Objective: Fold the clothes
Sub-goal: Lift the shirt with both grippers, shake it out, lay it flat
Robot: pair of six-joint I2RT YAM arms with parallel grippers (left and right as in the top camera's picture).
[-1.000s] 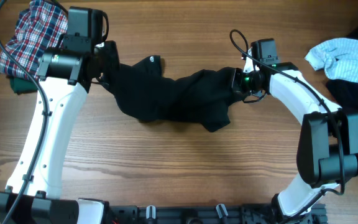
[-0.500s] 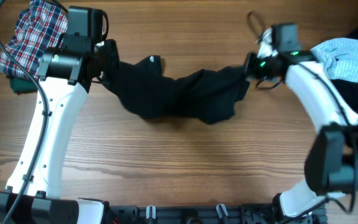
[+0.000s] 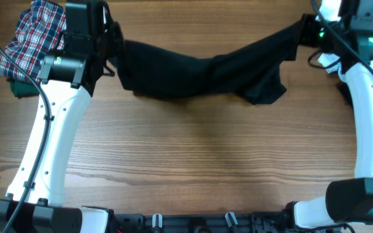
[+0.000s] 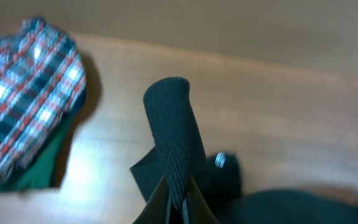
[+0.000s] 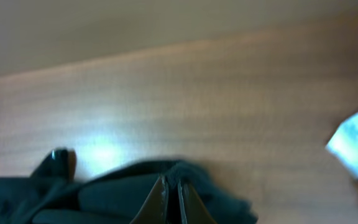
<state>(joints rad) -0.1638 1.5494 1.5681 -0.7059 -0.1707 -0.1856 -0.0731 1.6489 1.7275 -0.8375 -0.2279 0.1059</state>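
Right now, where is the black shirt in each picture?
Overhead: black shirt stretched across the top.
Left wrist: along the bottom, middle to right.
Right wrist: bottom left.
Shared landmark: wooden table, in all three.

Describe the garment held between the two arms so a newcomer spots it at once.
Look along the far edge of the wooden table. Between the left gripper and right gripper hangs the black T-shirt. It is plain black, pulled into a long band, unlike the bunched plaid garment nearby.
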